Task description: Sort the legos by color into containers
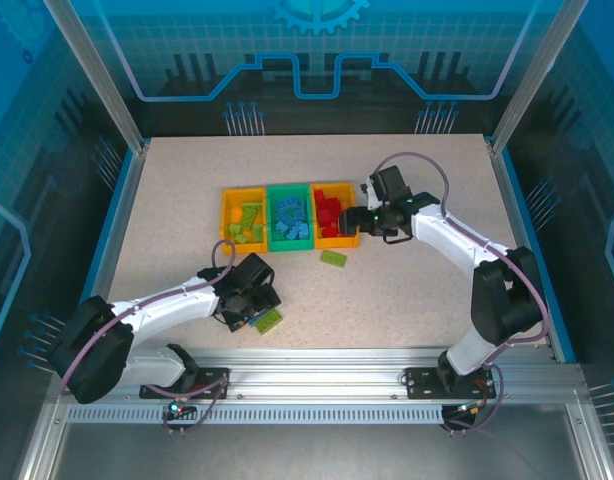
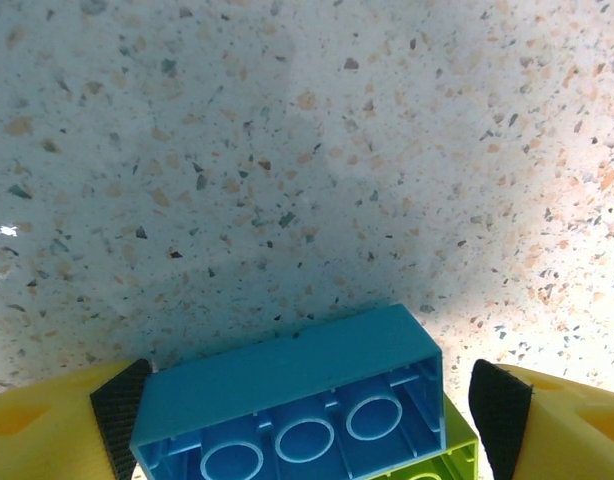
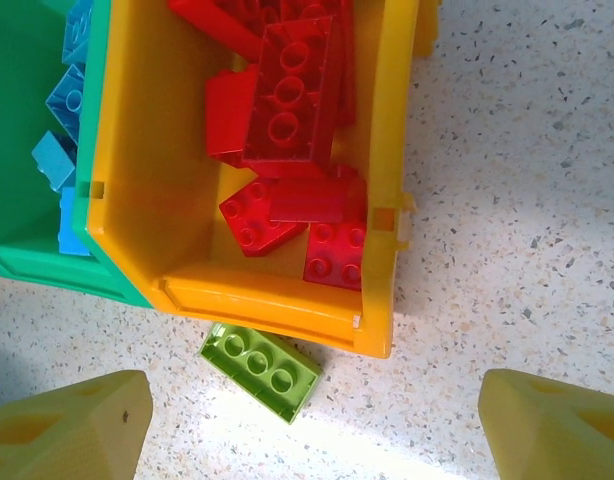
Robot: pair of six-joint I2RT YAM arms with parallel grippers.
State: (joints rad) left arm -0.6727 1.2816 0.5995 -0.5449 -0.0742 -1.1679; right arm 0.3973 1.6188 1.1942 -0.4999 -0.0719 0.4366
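1. The left tool (image 1: 253, 310) is sitting low over the pale speckled bench (image 1: 417, 290), closest to the arm bases. Its jaws are standing apart on either side of a light blue rectangular plastic brick (image 2: 287, 390), whose hollow underside is facing the wrist camera. The left pad is sitting right at the brick's corner, and bare bench is showing between the brick and the right pad.
2. A lime green plastic brick (image 2: 449, 455) is peeking out at the blue one's lower right corner, touching it.
3. Farther out, a second lime green studded brick (image 1: 333, 258) is lying alone, hollow underside up, just beside the near wall of the orange plastic bin (image 1: 335, 243).
4. That bin is holding red bricks (image 1: 330, 212). The joined green plastic bin (image 1: 289, 246) is holding light blue bricks (image 1: 290, 218), and the yellow-orange plastic bin (image 1: 225, 215) is holding lime green bricks (image 1: 249, 225).
5. The right tool (image 1: 349, 225) is hovering at the orange bin's near right side, jaws wide apart, nothing between them.
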